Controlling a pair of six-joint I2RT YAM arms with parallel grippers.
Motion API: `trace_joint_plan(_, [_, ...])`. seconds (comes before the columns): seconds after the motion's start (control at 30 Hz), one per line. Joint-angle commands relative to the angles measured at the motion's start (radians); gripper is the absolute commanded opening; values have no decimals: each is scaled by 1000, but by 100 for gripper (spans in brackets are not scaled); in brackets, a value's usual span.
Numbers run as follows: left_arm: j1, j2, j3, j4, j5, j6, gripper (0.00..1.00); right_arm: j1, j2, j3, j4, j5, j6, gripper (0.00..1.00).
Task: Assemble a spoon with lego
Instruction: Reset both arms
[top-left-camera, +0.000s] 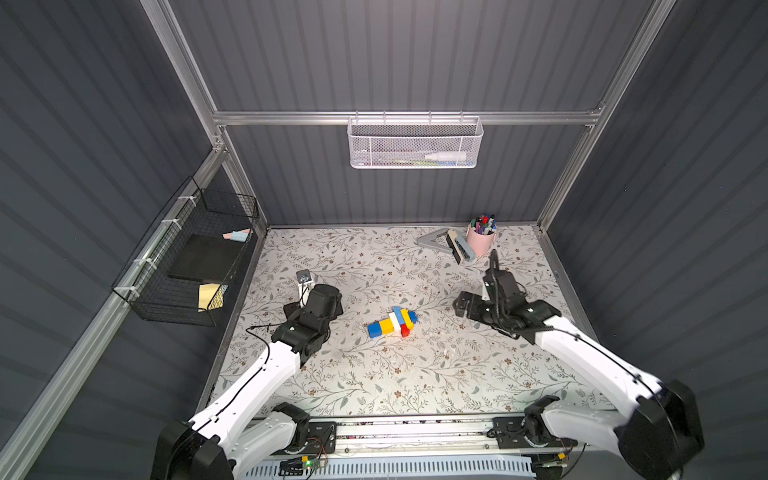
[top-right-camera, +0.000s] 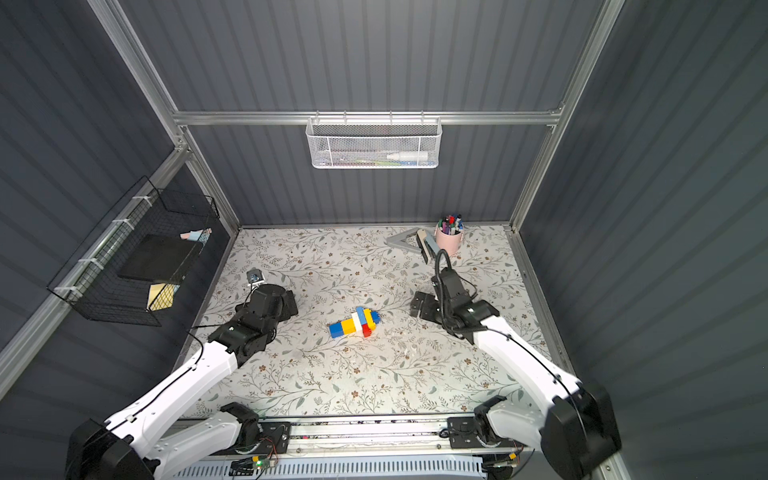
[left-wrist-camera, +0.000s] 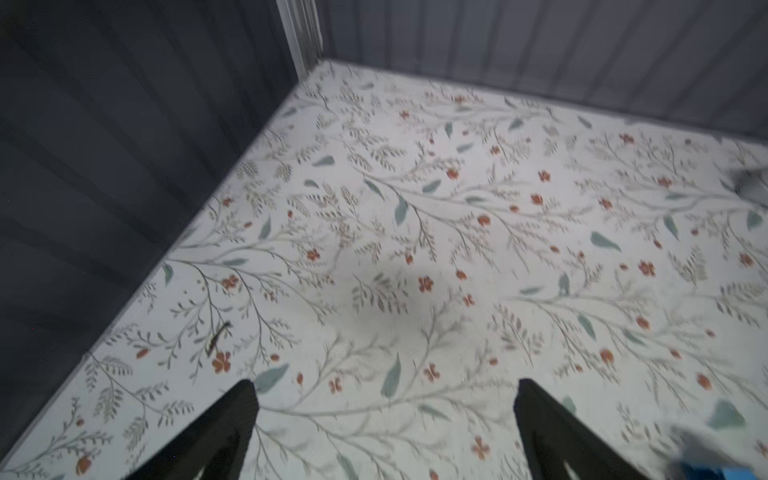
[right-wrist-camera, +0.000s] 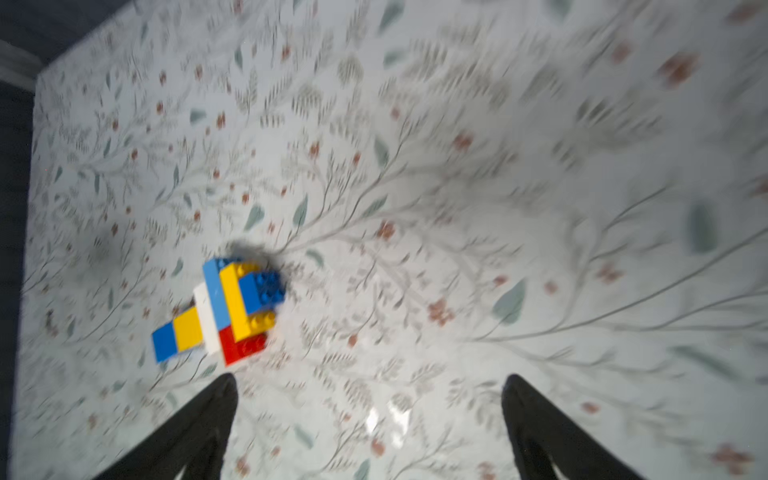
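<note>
Spoon (top-left-camera: 392, 323) looks finished, every brick joined, lying flat mid-tabletop (top-left-camera: 374, 374); left claw (left-wrist-camera: 384, 415) and right claw (right-wrist-camera: 368, 382) both gape wide and empty, well apart from it, so nothing seems left to build.

The spoon (top-left-camera: 392, 323), mid-frame in both top views, is blue, yellow, white and red. The table (top-left-camera: 374, 374) carries a pale floral print — grey-green leaves, rust-red blossoms. The cup (top-left-camera: 480, 243), upper right, is pink; the walls (top-left-camera: 395, 62) dark grey, ribbed.
</note>
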Motion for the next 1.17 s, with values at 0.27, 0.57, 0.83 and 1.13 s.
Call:
trace_joint_plan(0.27, [210,394,-419,1209,143,377,99,-213,-122,-559,913,369,-494,99])
trace_joint_plan(0.57, [371,625,-309,1360,422,283,100,-381,465,-426,1376,90,-573,99])
trace_joint_plan(0.83, [370,621,-289,1319,333,248,99,-481,485,-415,1383,-29,-495,99])
trace_joint_plan(1.13, [370,628,-289,1333,333,253,99,-482,413,-370,1178,11,-423,99])
